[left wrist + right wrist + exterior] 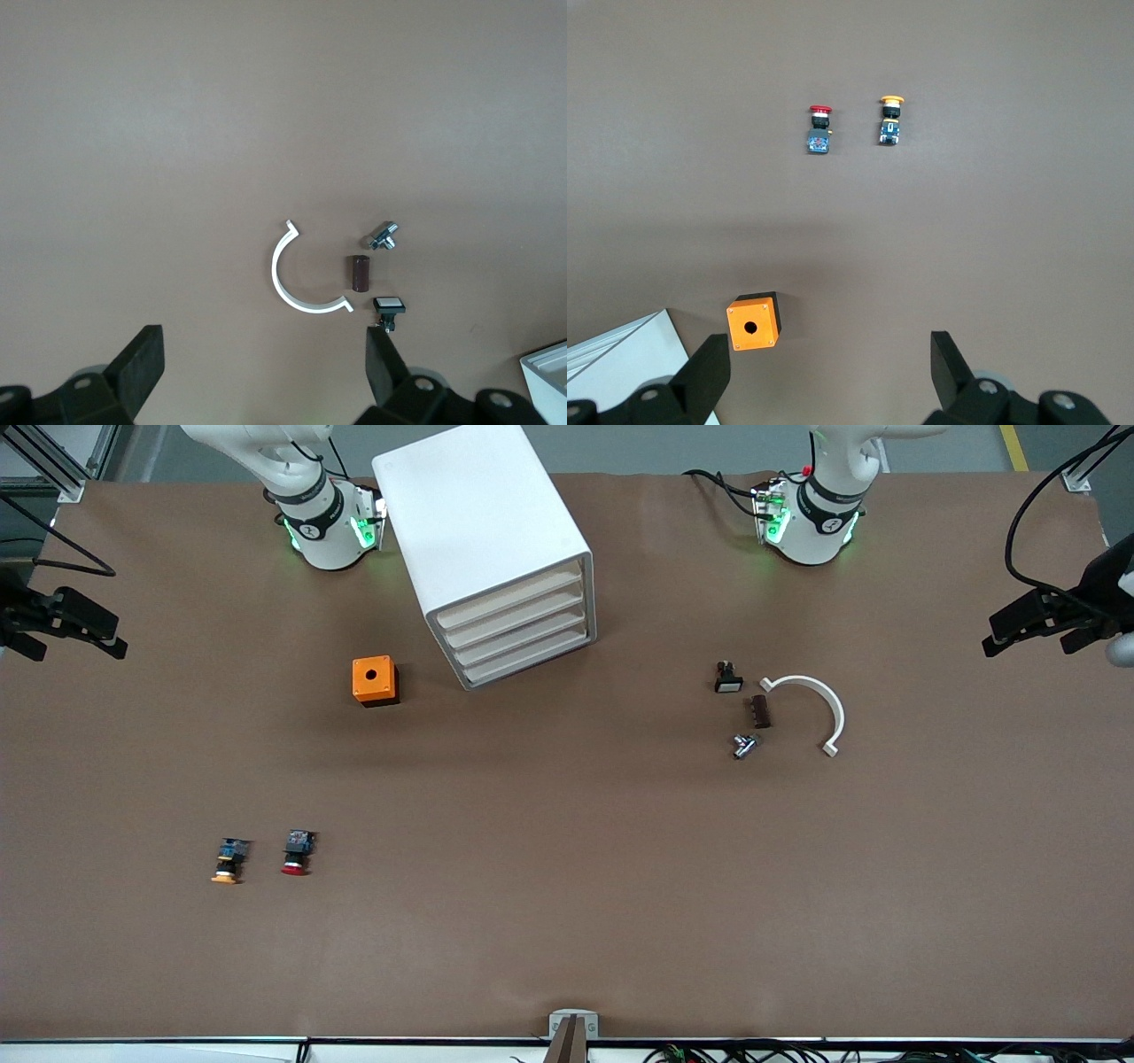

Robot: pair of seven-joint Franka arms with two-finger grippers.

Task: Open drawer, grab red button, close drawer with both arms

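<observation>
Nothing is started yet: all four drawers (523,631) of the white cabinet (483,540) sit flush, and both arms wait up near their bases. Your left gripper (266,376) hangs with its fingers apart over the table (567,921), above the white curved clip (297,283) and the small parts beside it. Your right gripper (833,376) is also spread wide, over the bare table beside the orange cube (753,324).

The red-headed button (296,853) lies on its side on the table, near the front camera, toward the right arm's end, well apart from the cabinet.

Watch these risks:
- The orange-yellow-headed button (229,862) lies just beside the red one. A careless approach could grab the wrong one or knock both.
- The button lies on a rounded body, so it could roll or twist away as the fingers close.
- The cabinet stands angled on the table and looks light. Pulling a drawer with one arm may drag the whole cabinet, so brace it with the other.
- The four drawer fronts are alike and closely stacked, so you could hook the wrong strip.
- The orange cube sits near the cabinet, and an arm reaching past may bump it.
</observation>
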